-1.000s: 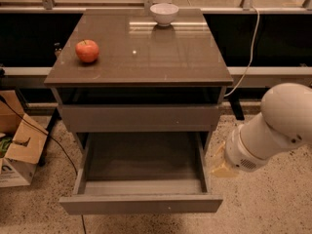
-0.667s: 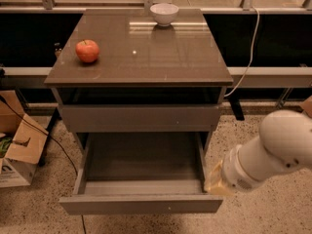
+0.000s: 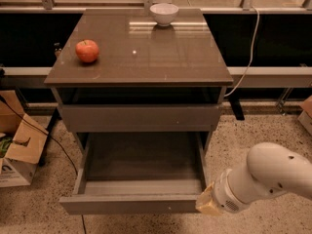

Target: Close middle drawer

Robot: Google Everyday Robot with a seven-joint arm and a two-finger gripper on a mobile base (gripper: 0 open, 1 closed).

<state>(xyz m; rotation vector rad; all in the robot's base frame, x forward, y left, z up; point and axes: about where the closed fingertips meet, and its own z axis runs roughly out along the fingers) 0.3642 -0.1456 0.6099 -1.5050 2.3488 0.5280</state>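
Observation:
The middle drawer of the grey-brown cabinet is pulled far out toward me, and its inside is bare. Its flat front runs along the bottom of the view. The uppermost drawer front above it sits flush in the cabinet. The lowest drawer front is hidden under the open drawer. My gripper, on the end of the white arm, is low at the right and touches or nearly touches the right front corner of the middle drawer.
A red apple and a white bowl sit on the cabinet top. Cardboard boxes stand on the speckled floor at the left. A white cable hangs behind the cabinet at the right.
The arm has dropped lower and swung left. The gripper went from beside the drawer's right side to its front right corner. The drawer stays open.

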